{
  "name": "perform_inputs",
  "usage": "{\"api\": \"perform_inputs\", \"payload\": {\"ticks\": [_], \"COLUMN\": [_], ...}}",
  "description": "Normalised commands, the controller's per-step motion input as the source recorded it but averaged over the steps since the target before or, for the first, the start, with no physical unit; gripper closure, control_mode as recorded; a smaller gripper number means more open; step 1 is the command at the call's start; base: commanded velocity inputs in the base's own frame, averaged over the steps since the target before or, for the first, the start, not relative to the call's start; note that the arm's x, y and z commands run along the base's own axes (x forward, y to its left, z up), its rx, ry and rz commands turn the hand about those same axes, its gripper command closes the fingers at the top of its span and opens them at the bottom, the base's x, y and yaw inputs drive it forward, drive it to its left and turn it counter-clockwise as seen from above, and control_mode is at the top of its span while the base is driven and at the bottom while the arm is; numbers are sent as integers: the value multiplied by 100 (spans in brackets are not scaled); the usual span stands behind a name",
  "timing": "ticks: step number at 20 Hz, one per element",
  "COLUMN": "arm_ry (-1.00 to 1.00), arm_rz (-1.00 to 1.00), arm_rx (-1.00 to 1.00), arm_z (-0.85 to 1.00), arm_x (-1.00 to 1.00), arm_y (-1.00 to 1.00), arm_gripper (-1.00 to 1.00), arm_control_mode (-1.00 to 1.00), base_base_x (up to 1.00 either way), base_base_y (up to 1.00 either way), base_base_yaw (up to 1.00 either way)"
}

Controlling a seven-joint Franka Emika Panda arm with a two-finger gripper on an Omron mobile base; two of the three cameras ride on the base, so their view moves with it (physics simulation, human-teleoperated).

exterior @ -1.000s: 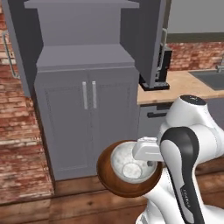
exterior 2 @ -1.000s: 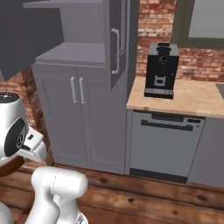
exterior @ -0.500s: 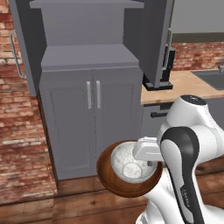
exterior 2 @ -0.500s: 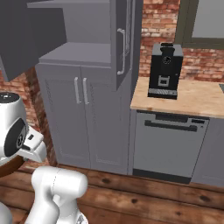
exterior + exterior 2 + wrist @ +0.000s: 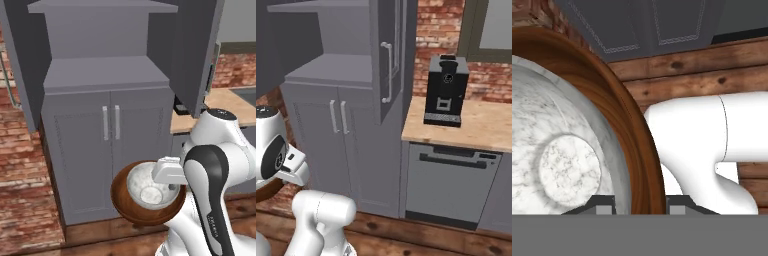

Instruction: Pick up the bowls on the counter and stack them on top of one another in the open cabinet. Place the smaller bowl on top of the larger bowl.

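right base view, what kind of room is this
Most likely a kitchen: a coffee machine stands on a wooden counter above a dishwasher, beside a tall grey cabinet, with a brick wall behind.

A red brick wall [image 5: 438,30] runs behind the kitchen units, and more brick [image 5: 22,165] shows to the left of the tall grey unit. The floor [image 5: 421,237] is brown wooden planks with visible knots. A black coffee machine [image 5: 446,90] stands on the light wood top, near the wall. Under it sits a grey dishwasher front [image 5: 448,187] with a dark bar handle. At far right, a dark-framed window [image 5: 488,30] is set into the brick. The light is even and soft, with no hard shadows.
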Motion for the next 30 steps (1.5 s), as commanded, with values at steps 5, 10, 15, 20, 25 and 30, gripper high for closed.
{"api": "perform_inputs", "payload": {"ticks": [5,10,15,20,25,30], "arm_ry": [0,0,0,-5,-14,-10], "arm_rz": [0,0,0,-7,-18,-16], "arm_rx": [0,0,0,0,0,0], "arm_z": [0,0,0,28,62,60], "arm_x": [0,0,0,16,17,7], "arm_y": [0,0,0,12,31,13], "arm_gripper": [100,100,100,100,100,100], "arm_control_mode": [100,100,-100,-100,-100,-100], "base_base_x": [75,68,19,0,0,0], "base_base_y": [29,31,10,0,0,0], "base_base_yaw": [0,0,0,0,0,0]}}
